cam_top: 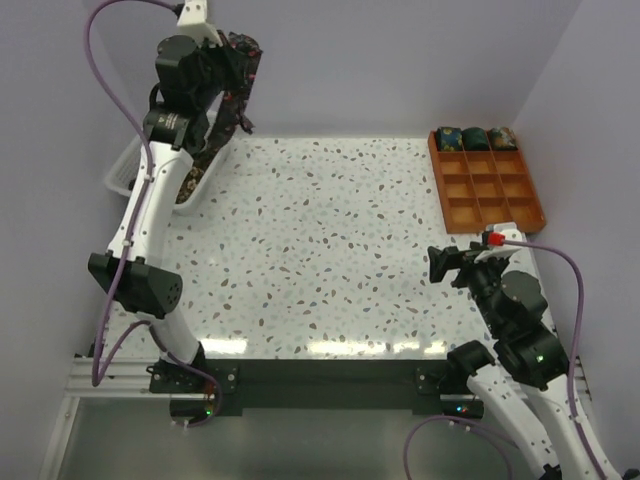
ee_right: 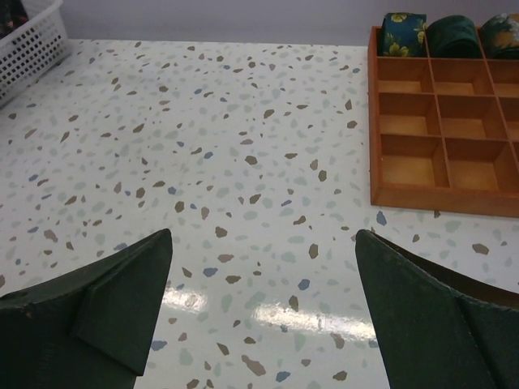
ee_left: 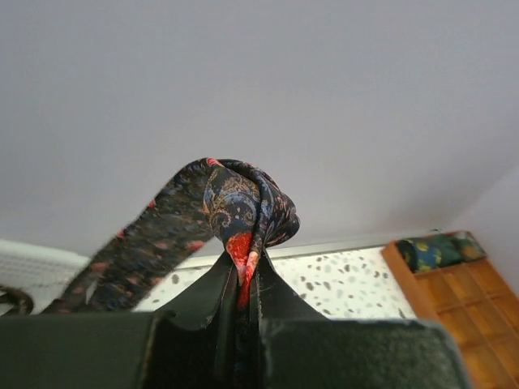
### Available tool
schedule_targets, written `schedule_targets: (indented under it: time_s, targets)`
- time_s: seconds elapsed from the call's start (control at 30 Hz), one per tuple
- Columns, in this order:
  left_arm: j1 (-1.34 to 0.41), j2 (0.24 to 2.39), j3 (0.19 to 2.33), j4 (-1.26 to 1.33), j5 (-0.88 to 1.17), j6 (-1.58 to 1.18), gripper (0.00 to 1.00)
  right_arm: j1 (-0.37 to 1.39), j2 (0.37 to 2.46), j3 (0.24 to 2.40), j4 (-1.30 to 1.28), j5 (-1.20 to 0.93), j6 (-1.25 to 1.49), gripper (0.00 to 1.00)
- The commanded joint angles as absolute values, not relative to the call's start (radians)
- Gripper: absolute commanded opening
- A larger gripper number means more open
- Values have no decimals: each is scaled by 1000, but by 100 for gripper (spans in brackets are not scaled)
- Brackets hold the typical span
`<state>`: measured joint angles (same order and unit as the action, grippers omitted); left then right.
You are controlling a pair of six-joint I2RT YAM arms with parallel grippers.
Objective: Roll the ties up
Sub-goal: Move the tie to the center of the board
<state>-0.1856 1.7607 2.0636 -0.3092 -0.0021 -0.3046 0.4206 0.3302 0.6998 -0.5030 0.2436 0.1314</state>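
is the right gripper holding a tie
No, the right gripper is open above the speckled table, with nothing between its jaws.

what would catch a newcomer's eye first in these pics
The left gripper, high at the far left, is shut on a dark paisley tie that trails down toward the white basket. At the far right, three rolled ties fill the back row of the orange tray.
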Motion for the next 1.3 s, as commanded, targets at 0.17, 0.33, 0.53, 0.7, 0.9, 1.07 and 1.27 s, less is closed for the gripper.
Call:
schedule_targets:
  time_s: [0.17, 0.33, 0.53, 0.7, 0.9, 1.07, 1.27]
  targets:
    - [-386, 1710, 2146, -288, 228, -387, 0, 426, 302, 699, -472, 252, 137, 99]
    - [-520, 1761, 2177, -275, 265, -405, 0, 426, 304, 699, -469, 249, 135, 99]
    - [-656, 1775, 2192, -270, 270, -387, 0, 426, 305, 706, -486, 273, 132, 99]
    - [-684, 1646, 1889, -218, 284, -313, 0, 426, 307, 712, -497, 276, 138, 99]
    - [-684, 1321, 1275, -187, 197, -66, 0, 425, 347, 738, -529, 270, 187, 99]
    - [-684, 1086, 940, -277, 3, -18, 7, 425, 409, 764, -563, 275, 274, 99]
    - [-681, 905, 734, -347, -409, -75, 37, 425, 511, 770, -584, 322, 353, 99]
